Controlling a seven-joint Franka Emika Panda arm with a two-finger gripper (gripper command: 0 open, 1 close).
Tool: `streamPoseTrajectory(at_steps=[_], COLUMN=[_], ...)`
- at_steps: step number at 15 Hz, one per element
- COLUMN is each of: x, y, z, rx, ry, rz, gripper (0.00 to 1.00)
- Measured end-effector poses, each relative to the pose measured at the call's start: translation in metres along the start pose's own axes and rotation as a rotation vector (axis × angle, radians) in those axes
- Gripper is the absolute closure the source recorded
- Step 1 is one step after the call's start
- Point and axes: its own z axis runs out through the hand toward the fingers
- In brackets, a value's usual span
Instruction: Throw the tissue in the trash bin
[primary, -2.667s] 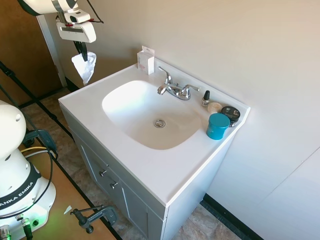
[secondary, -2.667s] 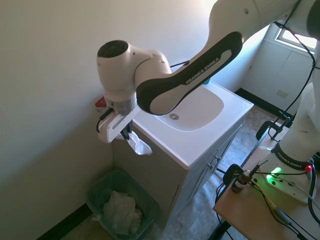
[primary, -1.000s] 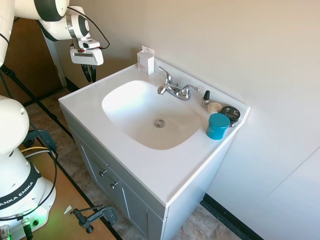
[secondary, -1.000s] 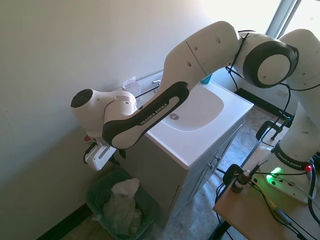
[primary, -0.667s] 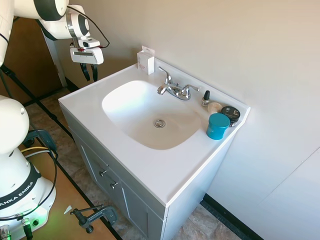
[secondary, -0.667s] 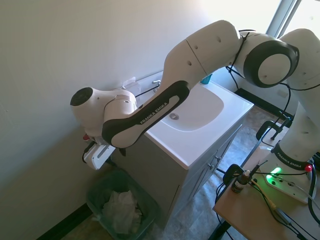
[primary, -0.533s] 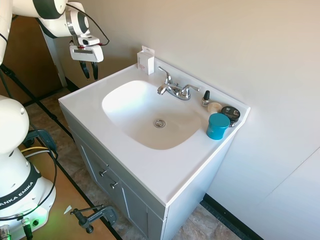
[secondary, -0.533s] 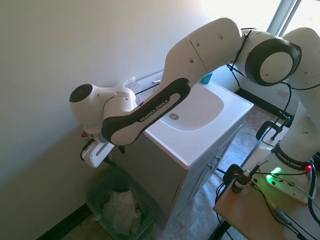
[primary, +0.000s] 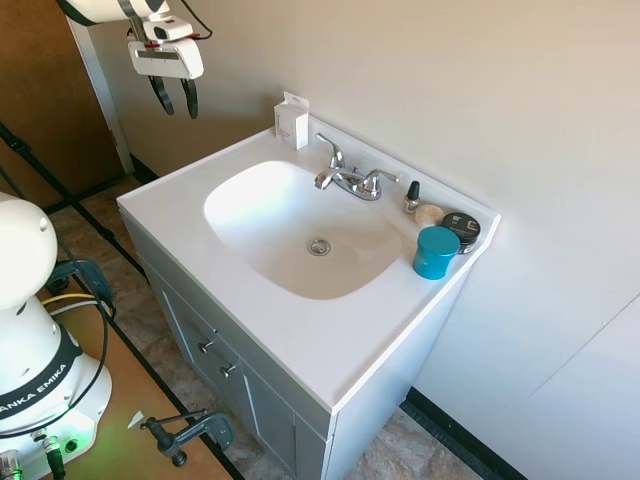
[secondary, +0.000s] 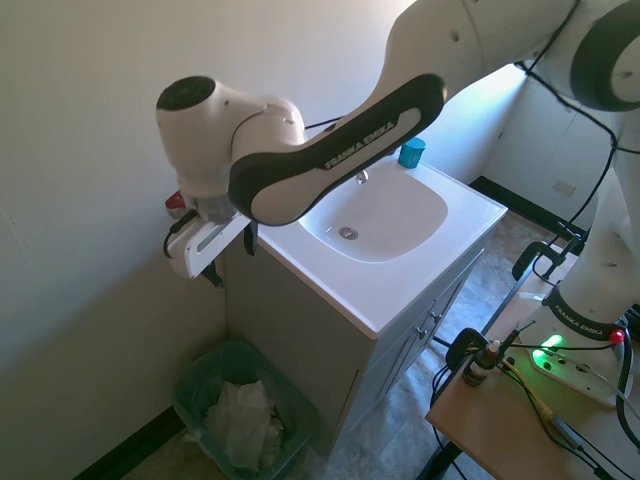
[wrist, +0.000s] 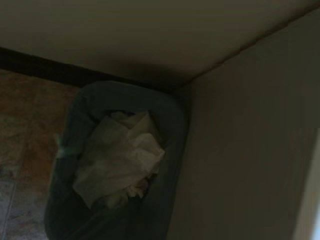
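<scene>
The tissue (secondary: 243, 420) lies as a crumpled white wad inside the green trash bin (secondary: 193, 384) on the floor, between the wall and the vanity's side. In the wrist view the tissue (wrist: 120, 160) fills the middle of the bin (wrist: 172, 145), seen from straight above. My gripper (secondary: 232, 258) hangs well above the bin, at about countertop height. It is open with nothing between its fingers. In the first exterior view the gripper (primary: 175, 97) sits off the counter's left end, and the bin is out of view there.
The white vanity (primary: 300, 330) with its sink basin (primary: 310, 225) stands right beside the bin. On the counter are a white carton with red print (primary: 292, 120), a faucet (primary: 350, 178), a teal cup (primary: 436, 251) and small jars (primary: 461, 228). The wall is close behind the gripper.
The tissue that hung from the shut gripper 2.7 s ago now lies in the bin. Over the last second the open gripper has risen from just above the bin.
</scene>
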Motion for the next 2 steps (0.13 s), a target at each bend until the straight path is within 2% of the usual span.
streamPoseTrajectory(at_steps=[2], x=[0.016], y=[0.031], z=[-0.021], rx=[0.017], ry=[0.008], rz=[0.033], gripper=[0.00])
